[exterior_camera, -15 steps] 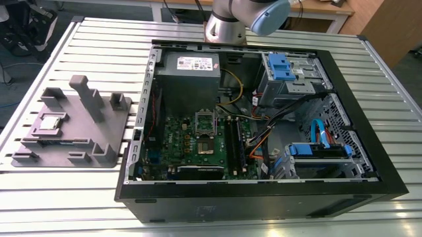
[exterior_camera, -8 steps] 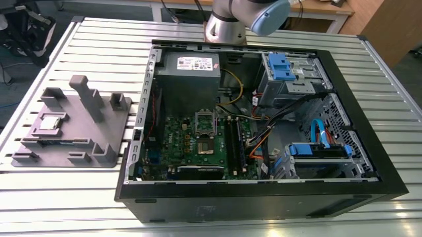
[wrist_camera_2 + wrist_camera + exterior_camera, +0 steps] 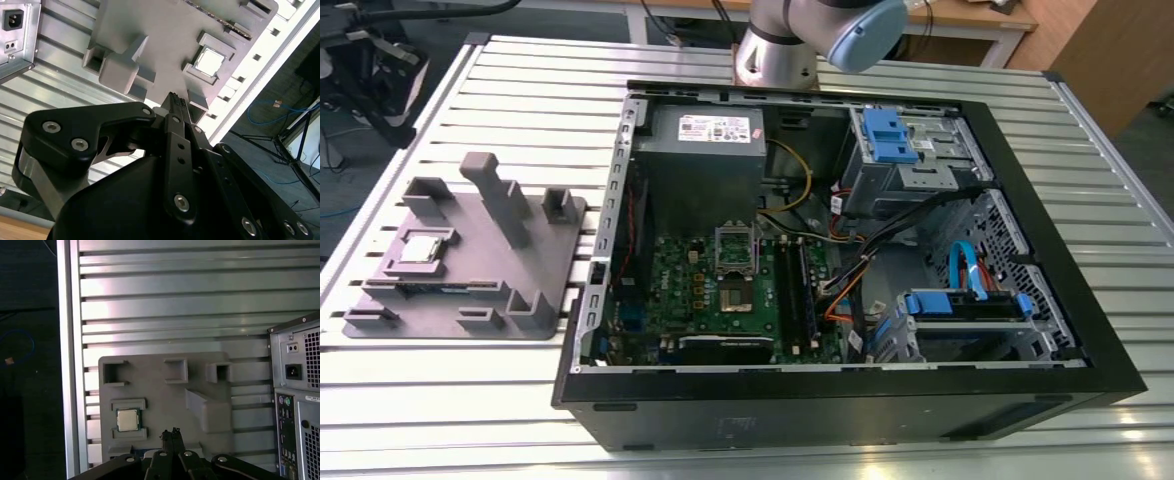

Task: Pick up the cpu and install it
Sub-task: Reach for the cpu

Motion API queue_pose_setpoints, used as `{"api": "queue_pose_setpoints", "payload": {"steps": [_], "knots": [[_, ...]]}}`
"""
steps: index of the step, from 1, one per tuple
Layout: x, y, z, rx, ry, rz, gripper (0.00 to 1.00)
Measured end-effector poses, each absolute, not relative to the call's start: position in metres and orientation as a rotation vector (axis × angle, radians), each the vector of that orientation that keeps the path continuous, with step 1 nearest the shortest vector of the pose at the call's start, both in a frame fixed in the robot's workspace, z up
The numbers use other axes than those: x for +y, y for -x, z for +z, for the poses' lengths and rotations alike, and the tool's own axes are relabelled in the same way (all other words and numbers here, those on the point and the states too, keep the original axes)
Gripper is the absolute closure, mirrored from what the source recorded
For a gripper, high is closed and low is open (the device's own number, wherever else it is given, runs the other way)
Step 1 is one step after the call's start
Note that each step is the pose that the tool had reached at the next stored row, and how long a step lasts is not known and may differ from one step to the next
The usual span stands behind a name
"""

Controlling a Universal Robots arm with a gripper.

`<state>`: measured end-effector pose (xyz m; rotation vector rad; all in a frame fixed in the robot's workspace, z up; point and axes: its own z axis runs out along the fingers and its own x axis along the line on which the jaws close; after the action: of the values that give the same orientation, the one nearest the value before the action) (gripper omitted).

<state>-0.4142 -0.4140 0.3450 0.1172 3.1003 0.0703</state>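
The cpu (image 3: 424, 247) is a small square chip with a silvery lid. It lies flat in a recess of the grey holder block (image 3: 520, 280), on the table at the exterior view's left of the computer case. Both wrist views look down on the cpu (image 3: 209, 62) (image 3: 127, 420) from well above. My gripper (image 3: 175, 97) (image 3: 170, 432) hangs high over the holder, a little to one side of the chip. Its black fingers (image 3: 172, 125) are pressed together with nothing between them. Inside the open case, the motherboard socket (image 3: 736, 295) lies with its metal frame (image 3: 734, 245) lifted.
The open computer case (image 3: 1067, 270) lies on the slatted aluminium table (image 3: 520, 90), with cables, blue drive bays (image 3: 883, 130) and a power supply (image 3: 707, 140) inside. A tall post rises from the holder. The arm's base (image 3: 781, 50) stands behind the case.
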Motion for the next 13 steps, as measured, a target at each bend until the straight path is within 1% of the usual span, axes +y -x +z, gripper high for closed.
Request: {"api": "queue_pose_setpoints", "payload": {"steps": [13], "knots": [[-0.424, 0.429, 0.321, 3.1, -0.117, 0.07, 0.89]]}}
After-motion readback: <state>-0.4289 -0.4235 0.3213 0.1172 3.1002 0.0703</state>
